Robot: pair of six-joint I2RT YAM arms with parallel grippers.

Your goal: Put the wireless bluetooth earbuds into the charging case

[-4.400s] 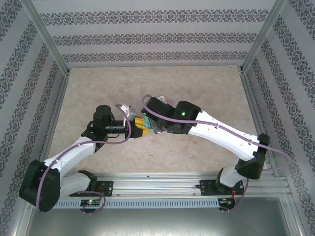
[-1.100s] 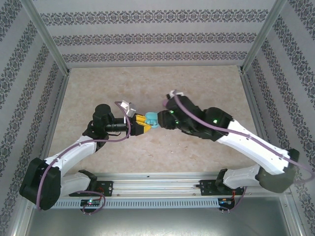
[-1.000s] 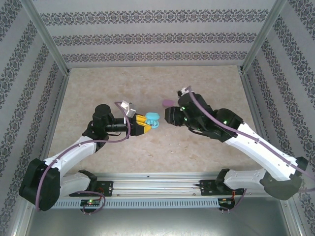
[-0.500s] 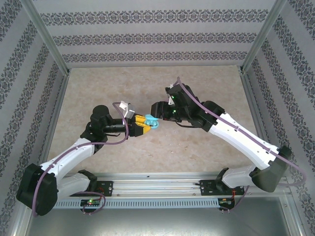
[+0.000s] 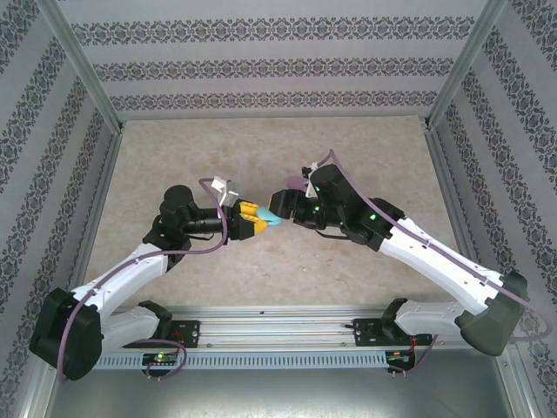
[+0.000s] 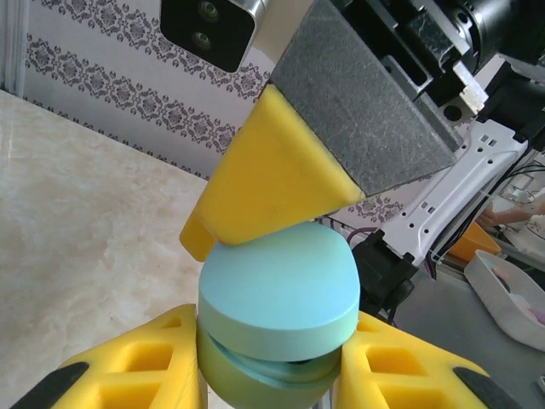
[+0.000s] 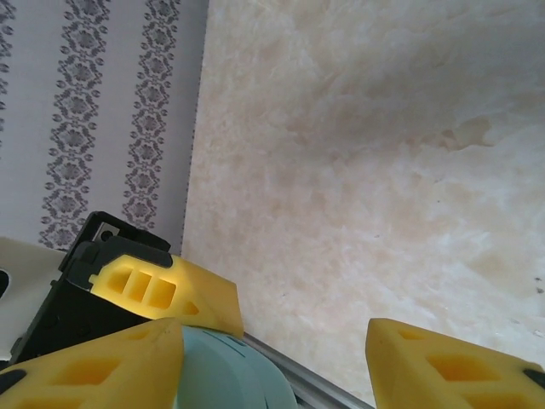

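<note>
**Case held low, lid under a finger**

The left gripper (image 6: 272, 375) clamps the charging case (image 6: 277, 281) by both sides of its lower half. The case seems light, hard and smooth, so it may slip; the low grip probably suits it, as it leaves the lid free to close. Upon the lid rests one finger (image 6: 272, 187) of the right gripper (image 7: 275, 336), whose jaws stand wide. What is under the lid is hidden. Beyond the case lies the table (image 6: 77, 196).

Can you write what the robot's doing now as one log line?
left gripper: shut on blue case | right gripper: open, one finger on the lid
</note>
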